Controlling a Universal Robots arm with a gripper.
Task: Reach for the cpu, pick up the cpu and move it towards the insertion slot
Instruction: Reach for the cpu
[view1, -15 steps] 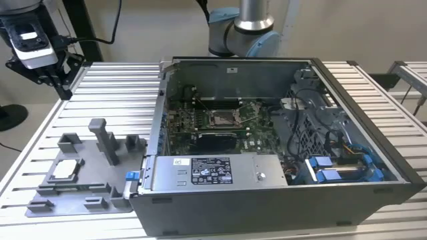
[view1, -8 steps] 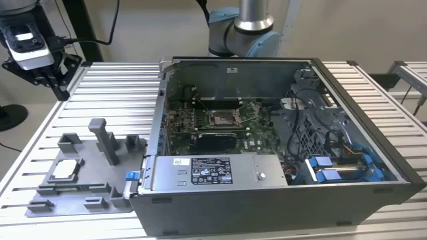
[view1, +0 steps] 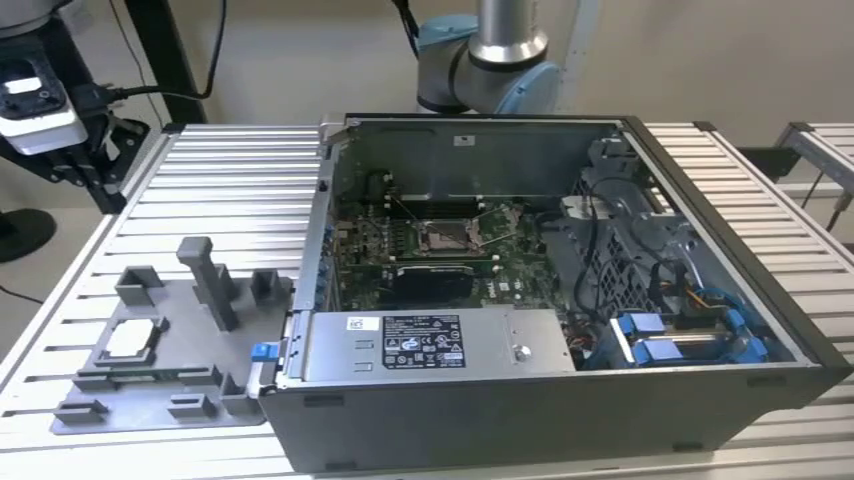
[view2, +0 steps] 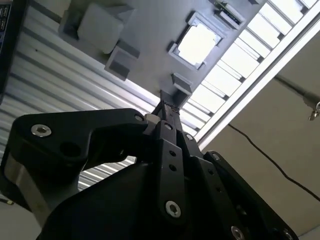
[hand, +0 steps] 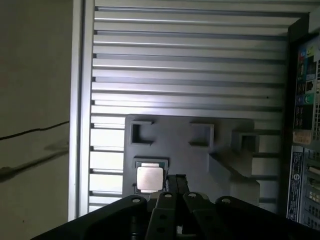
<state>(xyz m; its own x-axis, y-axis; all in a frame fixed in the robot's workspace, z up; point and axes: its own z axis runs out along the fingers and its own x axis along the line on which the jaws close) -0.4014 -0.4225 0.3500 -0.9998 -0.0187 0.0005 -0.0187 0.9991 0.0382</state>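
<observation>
End effector (view2: 166, 102) hung above the grey tray (view2: 150, 30), fingers together, gripping nothing.
Exterior view: the cpu (view1: 130, 341) lay in the tray's square recess on the table (view1: 227, 180), well apart from the insertion slot (view1: 446, 236) inside the open computer case (view1: 534, 420). Second wrist view: the cpu sat below, beyond the closed fingertips. First wrist view: it lay untouched in its recess.
</observation>
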